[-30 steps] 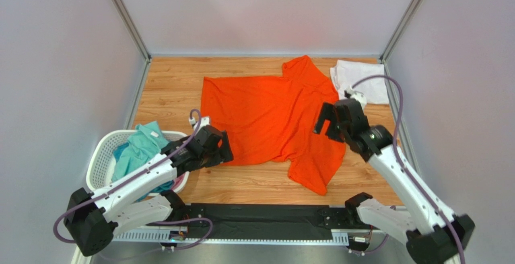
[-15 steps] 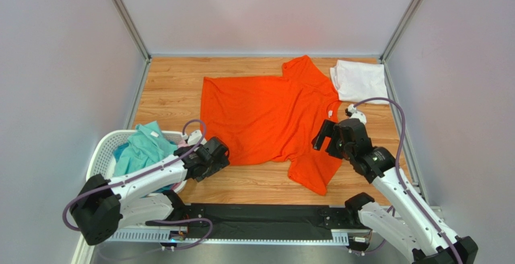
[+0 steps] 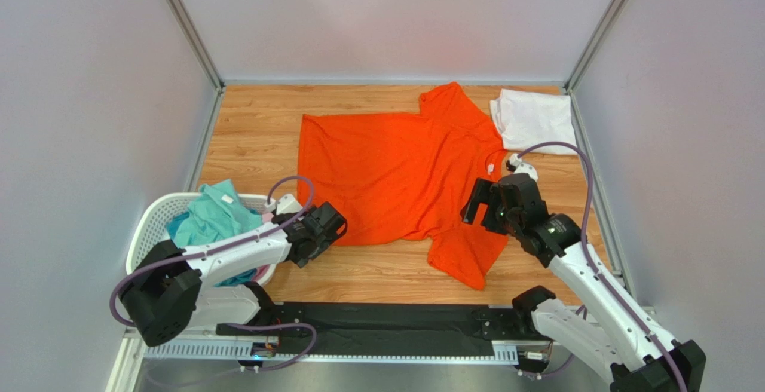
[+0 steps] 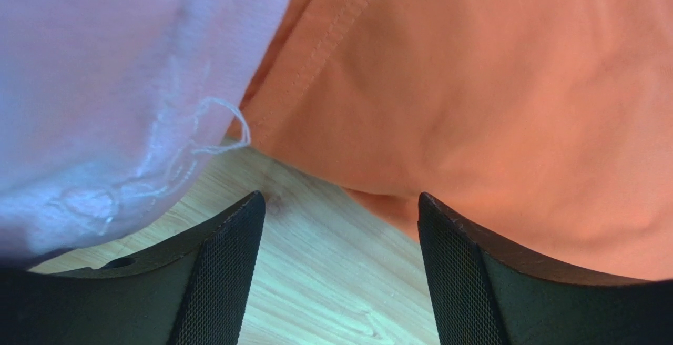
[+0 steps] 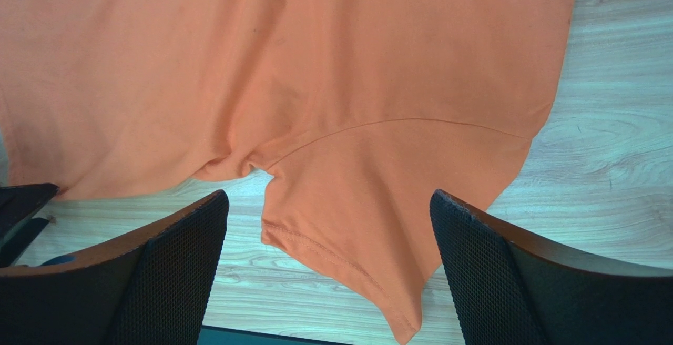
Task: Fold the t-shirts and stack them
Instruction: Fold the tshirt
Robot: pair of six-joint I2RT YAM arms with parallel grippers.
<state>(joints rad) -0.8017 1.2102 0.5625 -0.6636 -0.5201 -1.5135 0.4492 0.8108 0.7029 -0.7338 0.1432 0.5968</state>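
The bright orange t-shirt (image 3: 404, 177) lies spread flat on the wooden table. My left gripper (image 3: 330, 227) is open at its near-left hem corner. In the left wrist view, bare wood lies between the fingers (image 4: 229, 266) and the orange hem (image 4: 490, 85) just ahead. My right gripper (image 3: 479, 202) is open and empty above the near-right sleeve (image 5: 379, 227), which shows between its wide-apart fingers. A folded white t-shirt (image 3: 534, 119) lies at the back right. A teal shirt (image 3: 211, 217) sits in the basket, with a bit of pink (image 3: 267, 271) under it.
The white mesh laundry basket (image 3: 148, 231) stands at the near left, close to my left arm. A pale blurred surface (image 4: 118, 85) fills the left wrist view's upper left. Metal posts and grey walls edge the table. A black strip (image 3: 386, 320) runs along the near edge.
My right gripper has drawn back toward the near side, from the shirt's right edge to over the near sleeve. My left gripper has shifted slightly nearer along the hem.
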